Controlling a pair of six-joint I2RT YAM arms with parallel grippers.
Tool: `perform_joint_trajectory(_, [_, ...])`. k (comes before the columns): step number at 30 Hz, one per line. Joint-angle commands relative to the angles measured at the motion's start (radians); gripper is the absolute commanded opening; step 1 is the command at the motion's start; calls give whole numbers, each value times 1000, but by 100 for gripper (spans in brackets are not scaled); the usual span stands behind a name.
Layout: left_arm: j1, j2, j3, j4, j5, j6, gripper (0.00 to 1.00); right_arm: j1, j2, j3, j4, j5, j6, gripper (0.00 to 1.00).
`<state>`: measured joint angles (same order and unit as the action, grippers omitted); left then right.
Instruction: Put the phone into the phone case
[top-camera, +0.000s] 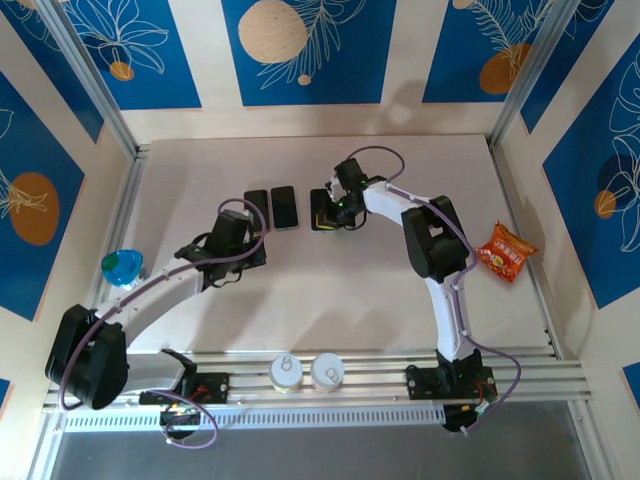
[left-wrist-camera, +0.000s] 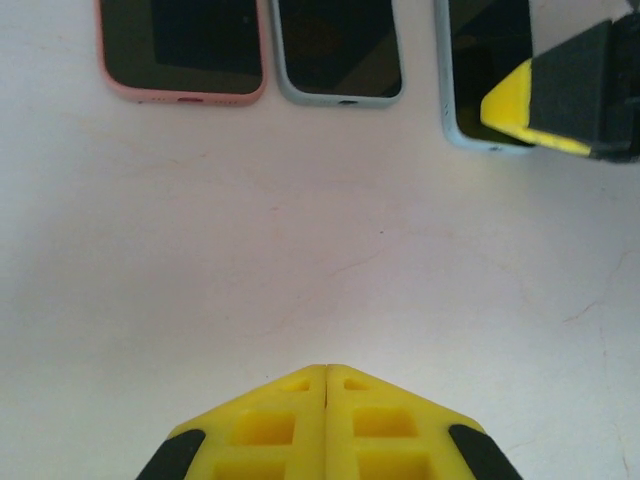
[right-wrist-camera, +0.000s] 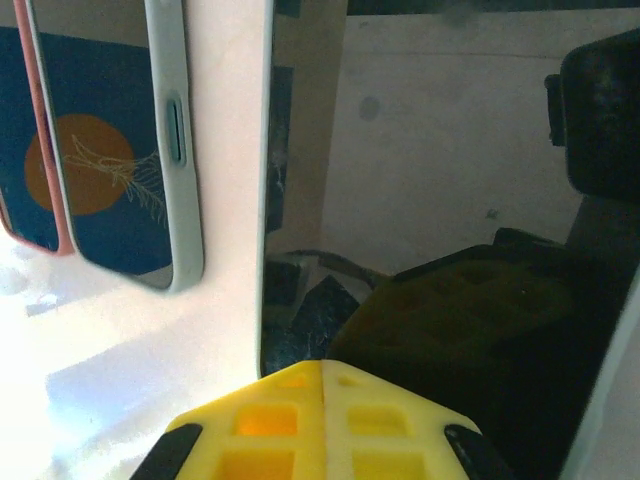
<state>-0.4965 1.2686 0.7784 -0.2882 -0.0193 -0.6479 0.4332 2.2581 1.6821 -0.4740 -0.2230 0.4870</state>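
Three phones lie face up in a row at the middle of the table. The left one has a pink case (left-wrist-camera: 182, 50), the middle one a grey-blue case (left-wrist-camera: 338, 50) (right-wrist-camera: 110, 150). The right phone (top-camera: 326, 212) (right-wrist-camera: 450, 250) sits in a pale blue case (left-wrist-camera: 448, 90). My right gripper (top-camera: 345, 207) (right-wrist-camera: 322, 368) is shut, its yellow fingertips (left-wrist-camera: 540, 95) down over that phone's dark screen near one end. My left gripper (top-camera: 228, 236) (left-wrist-camera: 327, 372) is shut on nothing, over bare table just in front of the two left phones.
An orange snack bag (top-camera: 505, 252) lies at the right edge of the table. A blue-green object (top-camera: 123, 266) sits at the left edge. Two white round lids (top-camera: 286, 371) (top-camera: 327, 370) rest on the rail near the arm bases.
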Motion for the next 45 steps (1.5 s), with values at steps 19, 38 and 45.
perform_joint_trajectory(19, [47, -156, -6, -141, -221, 110, 91, -28, -458, -174, 43, -8, -192, 99])
perform_joint_trajectory(38, [190, -121, -134, 363, -539, 659, 100, -355, -1100, -1057, 545, 529, -256, 99])
perform_joint_trajectory(45, [216, -82, -256, 685, -586, 777, 100, -377, -1038, -1193, 860, 531, -317, 99])
